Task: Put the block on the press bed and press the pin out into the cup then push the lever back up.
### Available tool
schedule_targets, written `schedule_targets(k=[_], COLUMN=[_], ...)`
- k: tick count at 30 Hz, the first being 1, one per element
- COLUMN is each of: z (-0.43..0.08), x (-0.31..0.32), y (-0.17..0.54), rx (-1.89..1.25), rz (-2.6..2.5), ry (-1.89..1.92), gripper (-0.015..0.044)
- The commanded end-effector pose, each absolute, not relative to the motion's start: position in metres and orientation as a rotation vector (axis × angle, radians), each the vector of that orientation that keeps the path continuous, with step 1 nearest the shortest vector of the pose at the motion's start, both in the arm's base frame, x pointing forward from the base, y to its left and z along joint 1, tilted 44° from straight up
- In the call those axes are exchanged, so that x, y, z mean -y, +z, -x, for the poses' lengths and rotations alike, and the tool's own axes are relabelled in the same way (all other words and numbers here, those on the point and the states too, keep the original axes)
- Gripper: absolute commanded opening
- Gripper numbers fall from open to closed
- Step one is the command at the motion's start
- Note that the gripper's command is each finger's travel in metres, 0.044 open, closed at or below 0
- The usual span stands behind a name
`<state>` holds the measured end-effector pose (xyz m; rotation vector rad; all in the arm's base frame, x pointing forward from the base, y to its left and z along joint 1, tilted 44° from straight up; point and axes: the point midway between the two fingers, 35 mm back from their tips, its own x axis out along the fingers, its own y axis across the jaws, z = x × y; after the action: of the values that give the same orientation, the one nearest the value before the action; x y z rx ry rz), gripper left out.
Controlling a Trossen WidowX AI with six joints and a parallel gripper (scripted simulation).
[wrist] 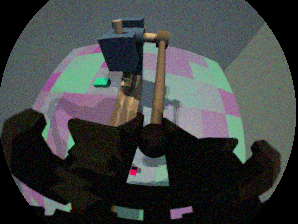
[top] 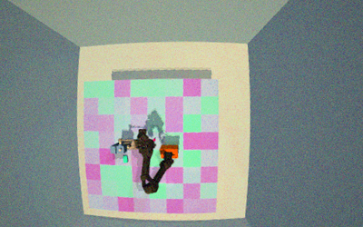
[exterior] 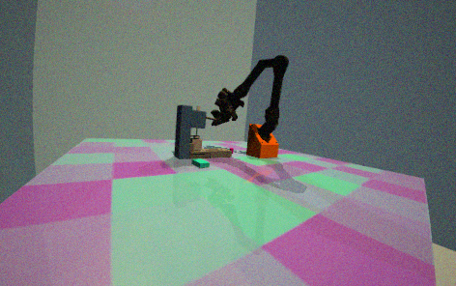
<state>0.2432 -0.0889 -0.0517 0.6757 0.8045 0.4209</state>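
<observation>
The blue-grey press (top: pixel 117 150) (exterior: pixel 183 132) (wrist: pixel 120 52) stands upright. Its wooden lever (wrist: pixel 160 80) reaches from the press's side toward me, close to level in the exterior view. My gripper (exterior: pixel 213 120) (wrist: pixel 152 119) is shut on the lever's knob end, above the outer part of the wooden bed (exterior: pixel 214 153) (wrist: pixel 123 110). A small tan block (exterior: pixel 195 144) sits on the bed below the press head. The thin punch (exterior: pixel 196 130) hangs over it and appears close to its top. Whether the pin is in the block cannot be seen, and no cup can be made out.
A green block (top: pixel 125 158) (exterior: pixel 200 163) (wrist: pixel 102 82) lies on the patterned table beside the press. A small magenta object (top: pixel 154 139) (exterior: pixel 232 150) (wrist: pixel 133 172) lies near the bed's outer end. The orange arm base (top: pixel 169 151) (exterior: pixel 262 145) stands beyond it.
</observation>
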Motion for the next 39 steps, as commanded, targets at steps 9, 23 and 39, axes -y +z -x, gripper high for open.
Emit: schedule_targets(k=[9, 23, 39], z=[-0.245, -0.245, -0.246], x=[0.098, 0.103, 0.109], y=[-0.044, -0.038, -0.031], rx=[-0.791, -0.791, -0.791], rz=[-0.664, -0.664, -0.664], ry=[0.413, 0.413, 0.413], gripper=[0.0, 0.0, 0.0])
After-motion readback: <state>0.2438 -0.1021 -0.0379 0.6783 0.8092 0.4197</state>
